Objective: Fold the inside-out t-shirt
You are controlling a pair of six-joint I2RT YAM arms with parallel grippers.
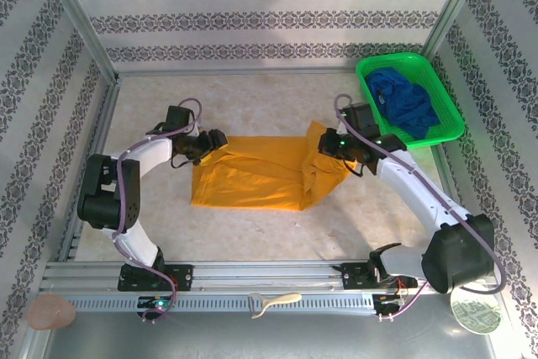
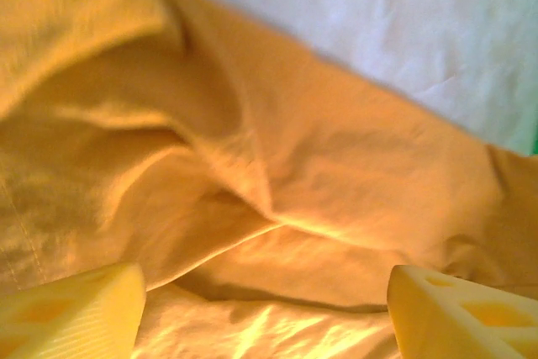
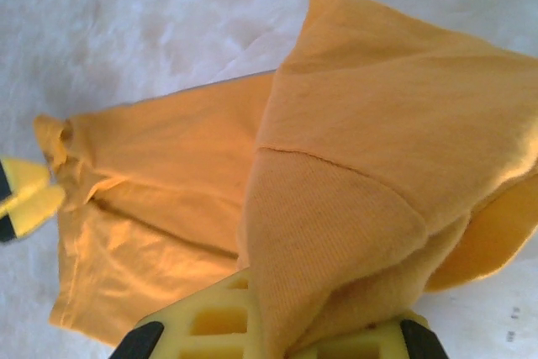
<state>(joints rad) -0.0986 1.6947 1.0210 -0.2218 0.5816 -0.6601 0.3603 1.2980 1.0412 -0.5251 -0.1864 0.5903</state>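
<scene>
Lying across the middle of the desk (image 1: pixel 252 98), the inside-out t-shirt (image 1: pixel 252 174) stretched as a flat mustard-yellow band between the two hands, its plain face up. The left hand (image 1: pixel 214 142) sat at the shirt's far left corner; in its wrist view its yellow fingers (image 2: pixel 76 308) stood spread wide, with rumpled cloth lying between and beyond them, and I could not tell whether they touched it. The right hand (image 1: pixel 329 145) was at the shirt's right end, pressed together and pinching a bunched fold of fabric, which hung from between its fingers (image 3: pixel 210 325) down to the flat part. That lifted end was doubled over, showing a seam line across it. The desk's top was pale and mottled. At the far right stood a green basket (image 1: pixel 433 137) holding a deep-blue cloth (image 1: pixel 408 102), well apart from the shirt. Walls (image 1: pixel 252 18) papered in dark patterned stripes closed in three sides, and a metal rail (image 1: pixel 269 279) ran along the near edge under the arms' bases.
</scene>
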